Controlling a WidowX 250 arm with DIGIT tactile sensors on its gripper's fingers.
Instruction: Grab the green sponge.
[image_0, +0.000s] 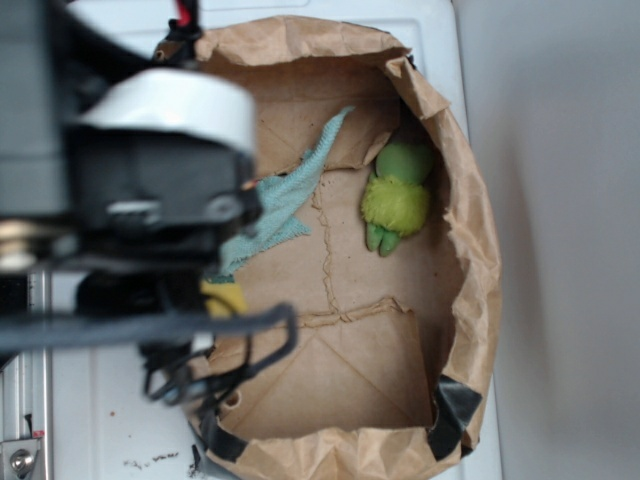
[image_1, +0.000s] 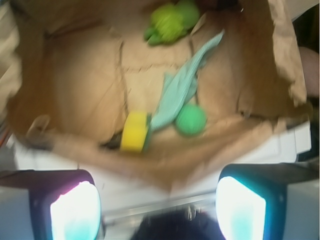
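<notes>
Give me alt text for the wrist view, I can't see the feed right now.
The open gripper hangs outside the near edge of an open brown paper bag, holding nothing. Inside the bag near that edge, the green sponge touches a teal rag, with a green ball on the rag's other side. A lime-green plush toy lies at the far end.
</notes>
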